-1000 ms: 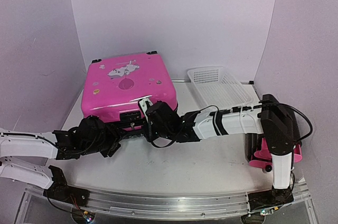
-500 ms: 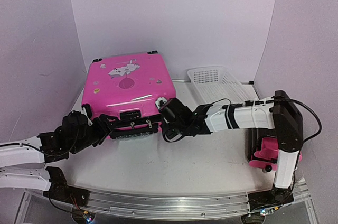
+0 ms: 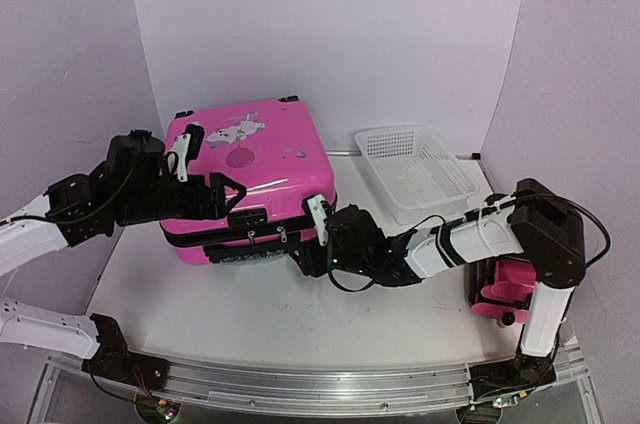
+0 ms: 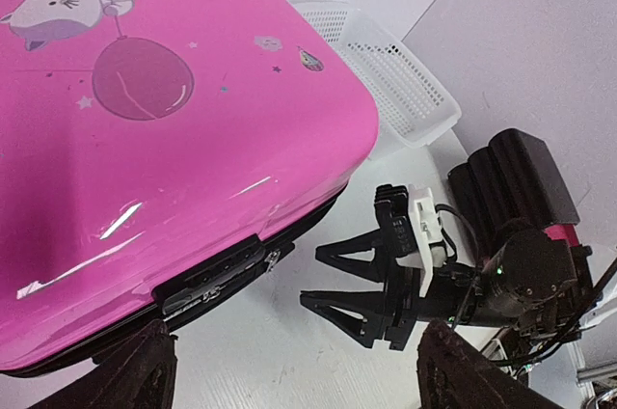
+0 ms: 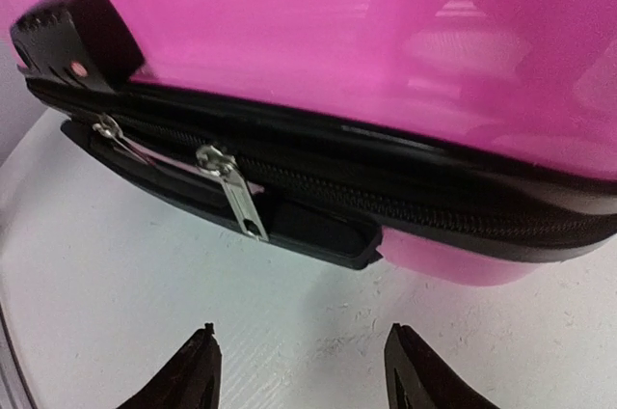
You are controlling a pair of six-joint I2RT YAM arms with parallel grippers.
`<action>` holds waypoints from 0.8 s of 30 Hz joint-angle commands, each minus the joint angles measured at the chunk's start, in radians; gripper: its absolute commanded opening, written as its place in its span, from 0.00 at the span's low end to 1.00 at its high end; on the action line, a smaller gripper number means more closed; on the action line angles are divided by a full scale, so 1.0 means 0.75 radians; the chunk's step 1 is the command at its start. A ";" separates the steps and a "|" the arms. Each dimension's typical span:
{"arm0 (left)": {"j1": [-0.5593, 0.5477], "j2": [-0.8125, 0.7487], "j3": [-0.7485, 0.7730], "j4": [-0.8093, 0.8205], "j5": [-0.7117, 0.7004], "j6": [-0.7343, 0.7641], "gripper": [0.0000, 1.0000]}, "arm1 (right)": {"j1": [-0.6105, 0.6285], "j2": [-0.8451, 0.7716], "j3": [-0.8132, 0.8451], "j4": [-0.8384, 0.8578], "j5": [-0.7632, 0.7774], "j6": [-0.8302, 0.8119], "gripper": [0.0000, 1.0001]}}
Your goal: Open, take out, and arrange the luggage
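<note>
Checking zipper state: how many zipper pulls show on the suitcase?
2, both on the suitcase front: one zipper pull hanging down, another left of it. Others may be hidden.

A: Bright and even, lit from overhead; lilac cast throughout, soft shadow only under the luggage [image 3: 270, 159].
B: White glare streaks across its glossy top in the left wrist view. Sharp otherwise.
A: And the right wrist?
B: Softer. Hazy on the pink shell close up, possibly out of focus; crisp enough at the zipper pull [image 5: 236, 199]. Bowed toward the edges.
</note>
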 commanded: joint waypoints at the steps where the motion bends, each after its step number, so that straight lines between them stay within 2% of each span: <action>1: 0.004 0.160 0.260 -0.267 0.052 0.226 0.89 | 0.040 -0.015 -0.028 0.408 0.206 0.025 0.61; 6: 0.028 0.302 0.419 -0.336 0.080 0.259 0.90 | 0.105 0.048 -0.017 0.552 0.351 -0.087 0.62; 9: 0.118 0.333 0.454 -0.337 0.178 0.274 0.91 | 0.116 0.096 0.023 0.558 0.387 -0.092 0.61; 13: 0.232 0.356 0.485 -0.342 0.319 0.301 0.91 | 0.148 0.141 0.063 0.560 0.466 -0.116 0.55; 20: 0.249 0.369 0.505 -0.371 0.259 0.381 0.92 | 0.158 0.235 0.151 0.568 0.579 -0.149 0.54; 24: 0.257 0.378 0.489 -0.386 0.213 0.420 0.92 | 0.158 0.286 0.210 0.568 0.638 -0.164 0.49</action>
